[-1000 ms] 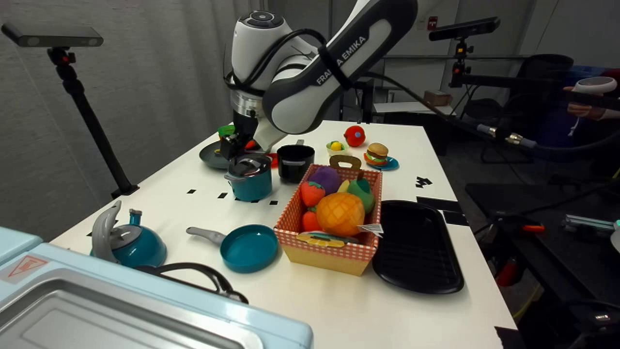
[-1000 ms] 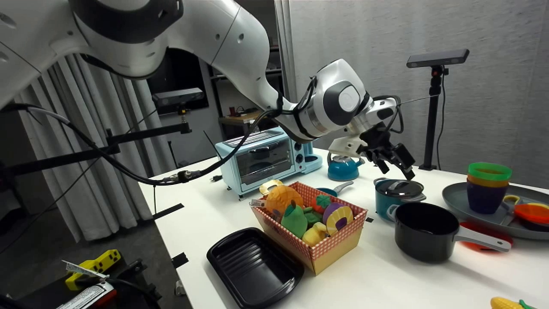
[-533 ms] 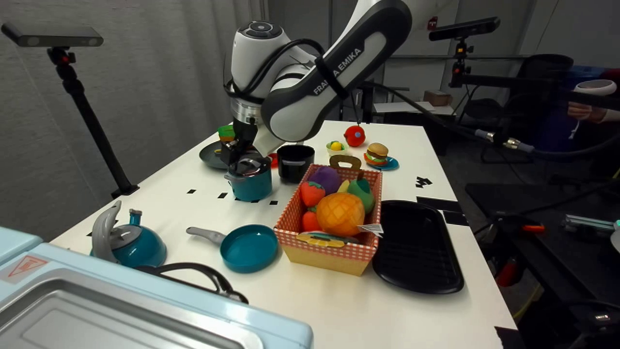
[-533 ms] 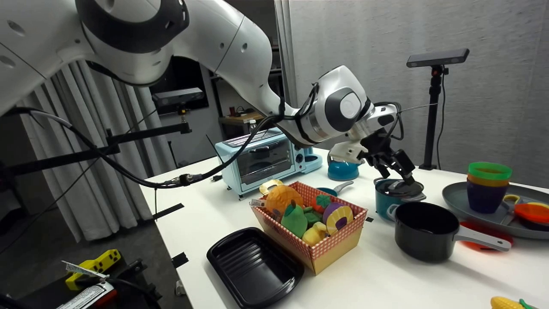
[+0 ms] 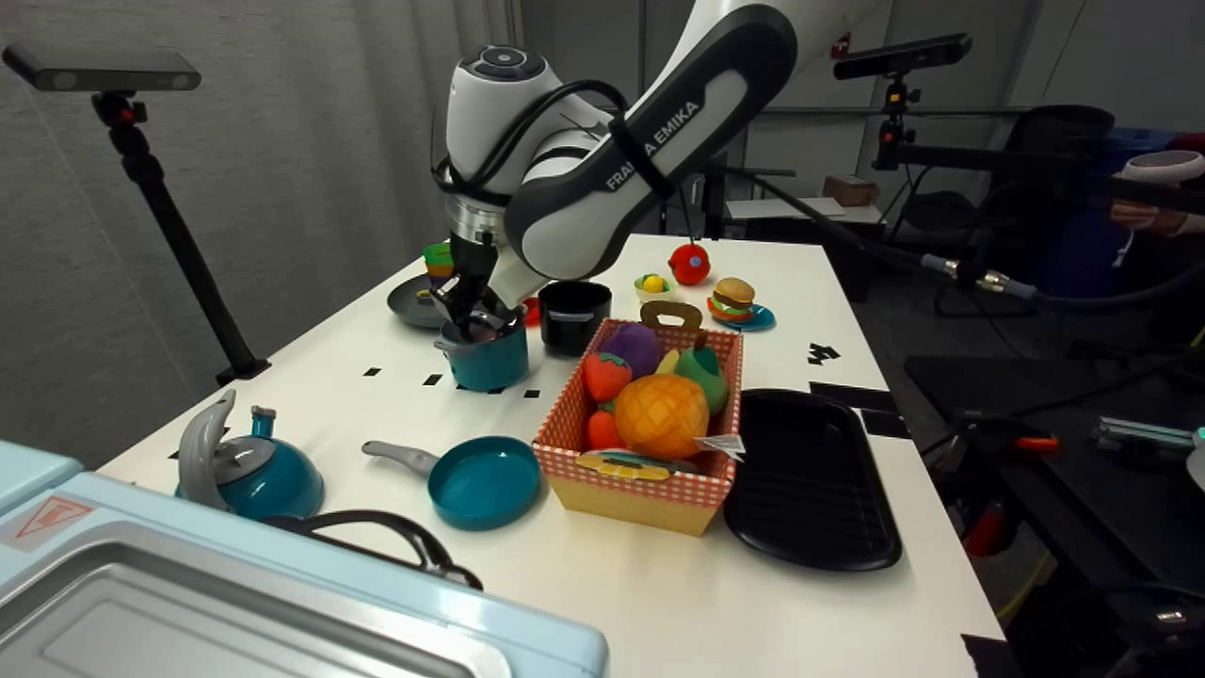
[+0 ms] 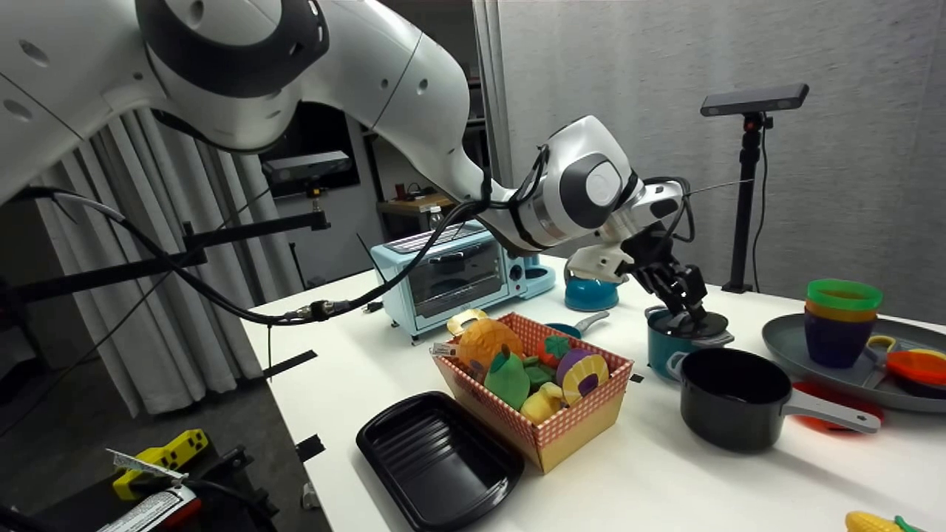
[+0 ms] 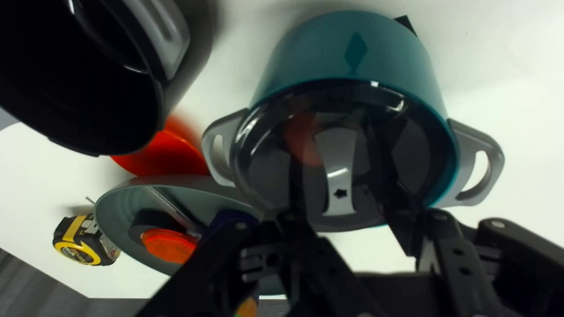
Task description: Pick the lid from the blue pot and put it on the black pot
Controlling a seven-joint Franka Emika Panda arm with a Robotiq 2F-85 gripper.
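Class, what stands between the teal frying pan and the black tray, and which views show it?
The checked basket of toy fruit stands between pan and tray in both exterior views.

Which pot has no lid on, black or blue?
The black pot, with the long grey handle: its mouth is open and its dark inside shows. The blue pot, beside it, has the lid over its mouth.
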